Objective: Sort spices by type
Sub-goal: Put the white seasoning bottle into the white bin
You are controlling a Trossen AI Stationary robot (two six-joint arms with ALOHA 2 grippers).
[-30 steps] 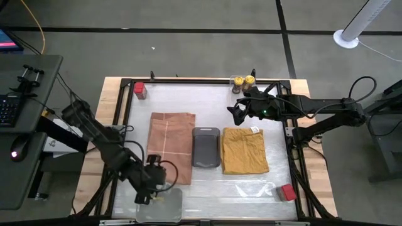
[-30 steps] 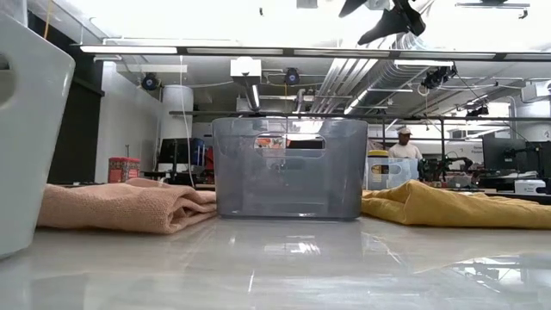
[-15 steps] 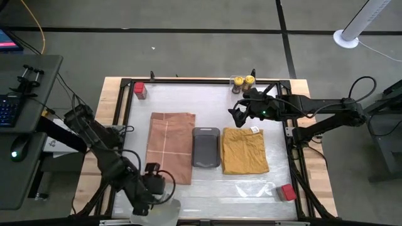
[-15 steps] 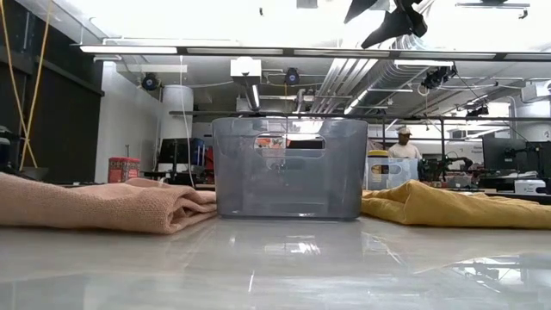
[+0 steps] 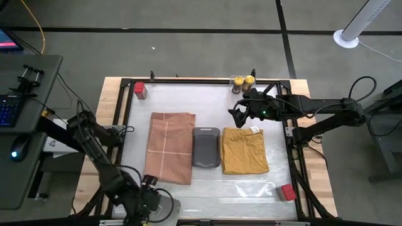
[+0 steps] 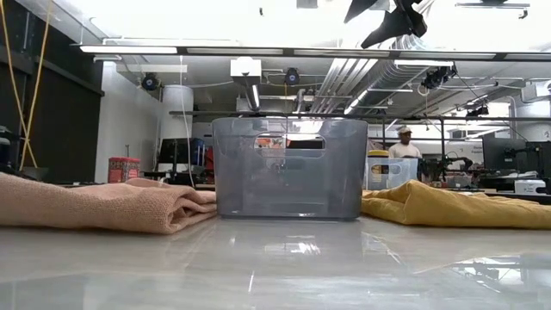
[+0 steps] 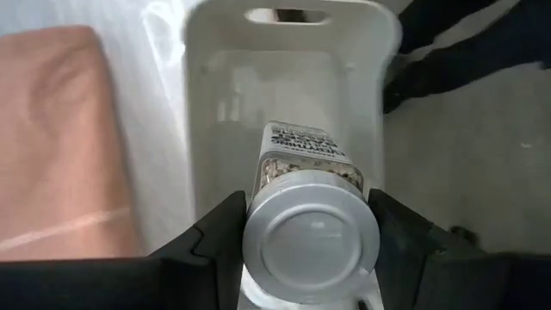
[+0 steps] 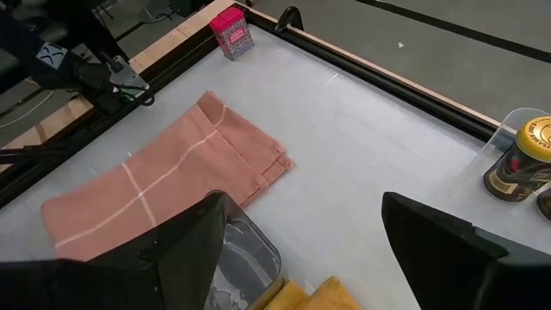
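Note:
My left gripper (image 5: 143, 202) is at the table's near left edge, shut on a white-capped jar (image 7: 310, 245) over a pale plastic tray (image 7: 284, 77). My right gripper (image 5: 237, 113) hangs open and empty above the far right of the table; it also shows in the low view (image 6: 387, 21). Two yellow-capped jars (image 5: 244, 81) stand in a clear tray at the far edge; one shows in the right wrist view (image 8: 525, 159). One red tin (image 5: 139, 90) stands at the far left corner, another (image 5: 288, 192) at the near right. The second white-capped jar does not show. My left gripper pinches the white-capped jar between its two fingers (image 7: 219, 250), by the jar's sides just below the cap (image 7: 258, 185). The jar lies along the fingers, cap toward the wrist and bottom toward the tray. The cap hides the exact place of contact.
A pink-brown cloth (image 5: 169, 147), a dark grey tray (image 5: 206, 147) and a yellow cloth (image 5: 245, 150) lie side by side in the middle of the table. A black frame (image 5: 188, 80) rims the table. The pale tray (image 5: 164, 207) sits at the near edge.
My left gripper has moved toward the table's near edge, still shut on the jar. The pale tray has shifted with it toward the near edge and out of the low view. My right arm has kept still.

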